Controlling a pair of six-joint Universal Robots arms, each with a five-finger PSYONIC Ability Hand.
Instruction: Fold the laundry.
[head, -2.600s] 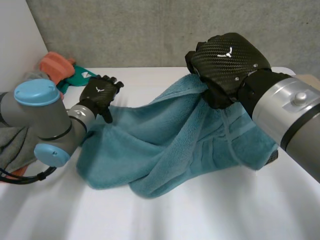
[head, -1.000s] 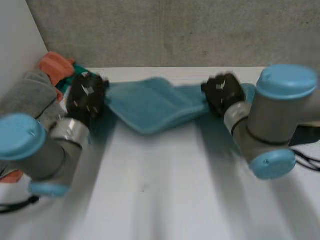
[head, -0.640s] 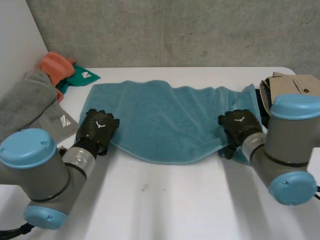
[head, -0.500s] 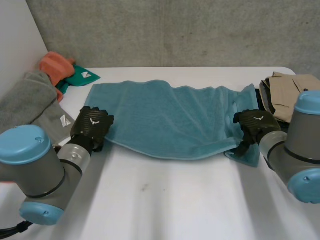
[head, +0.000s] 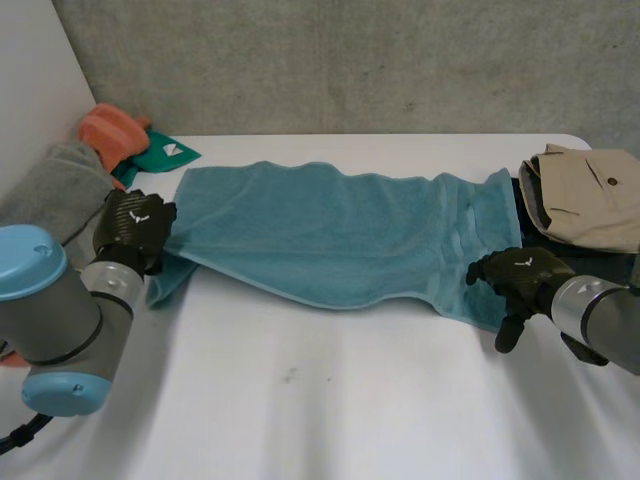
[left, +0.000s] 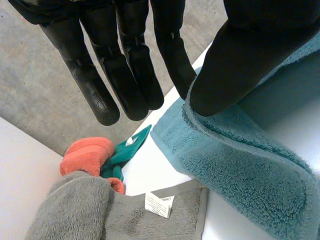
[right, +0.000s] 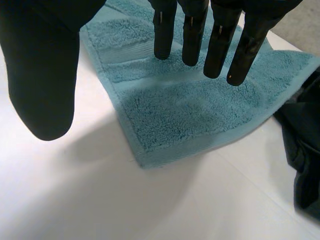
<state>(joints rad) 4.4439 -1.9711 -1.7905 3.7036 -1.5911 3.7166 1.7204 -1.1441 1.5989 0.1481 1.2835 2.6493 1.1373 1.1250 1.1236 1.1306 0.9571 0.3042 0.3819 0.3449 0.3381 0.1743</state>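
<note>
A teal towel lies spread across the white table, long side running left to right. My left hand is at its near left corner, which droops below the hand. In the left wrist view the thumb presses the towel's thick edge against the nearest finger. My right hand hovers just past the near right corner. There its fingers are straight and spread from the thumb, above the towel corner lying flat.
A grey towel with a white label, an orange cloth and a green cloth sit at the far left. Folded beige trousers lie at the far right on a dark garment.
The towel, stretched between both hands, has come down flat on the table. Both hands moved outward and toward the near edge. The right hand let go of its corner.
</note>
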